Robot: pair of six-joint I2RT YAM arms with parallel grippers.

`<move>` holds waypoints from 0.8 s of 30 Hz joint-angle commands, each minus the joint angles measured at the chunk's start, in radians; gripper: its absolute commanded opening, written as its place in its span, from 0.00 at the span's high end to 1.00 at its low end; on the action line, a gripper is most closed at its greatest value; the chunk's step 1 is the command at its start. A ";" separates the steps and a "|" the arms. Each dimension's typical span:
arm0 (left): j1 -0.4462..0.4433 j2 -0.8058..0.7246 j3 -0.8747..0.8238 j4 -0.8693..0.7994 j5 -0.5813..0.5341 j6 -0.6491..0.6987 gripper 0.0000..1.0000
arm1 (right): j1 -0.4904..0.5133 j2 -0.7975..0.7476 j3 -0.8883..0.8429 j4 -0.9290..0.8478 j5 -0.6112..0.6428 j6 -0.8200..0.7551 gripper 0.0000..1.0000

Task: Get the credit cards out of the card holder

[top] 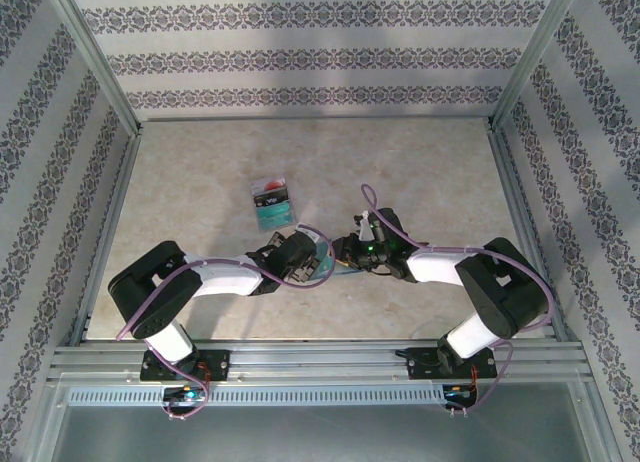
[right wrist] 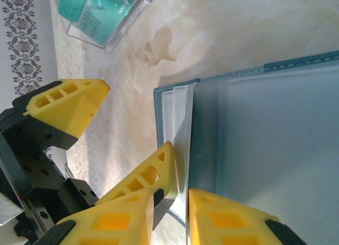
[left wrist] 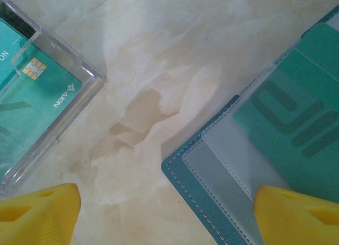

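Right wrist: card holder against hand

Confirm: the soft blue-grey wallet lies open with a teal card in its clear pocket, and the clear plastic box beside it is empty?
Not empty: the left wrist view shows the clear plastic box holding a teal chip card. The soft blue-grey wallet does lie open beside it, a teal card in its clear pocket.
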 commanded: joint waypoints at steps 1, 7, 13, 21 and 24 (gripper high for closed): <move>-0.017 0.037 -0.003 -0.037 0.014 0.007 0.14 | 0.026 0.029 0.019 0.043 -0.029 0.002 0.75; -0.017 0.034 -0.010 -0.032 0.021 -0.008 0.14 | 0.040 0.049 0.027 0.061 -0.023 -0.001 0.80; -0.017 0.028 -0.018 -0.038 0.012 -0.012 0.14 | 0.033 0.012 0.007 0.056 -0.001 -0.008 0.85; -0.016 0.017 -0.032 -0.047 -0.024 -0.003 0.14 | -0.008 -0.064 -0.033 0.003 0.011 -0.030 0.89; -0.015 0.014 -0.036 -0.046 -0.028 -0.002 0.14 | -0.018 -0.091 -0.034 -0.042 0.022 -0.047 0.90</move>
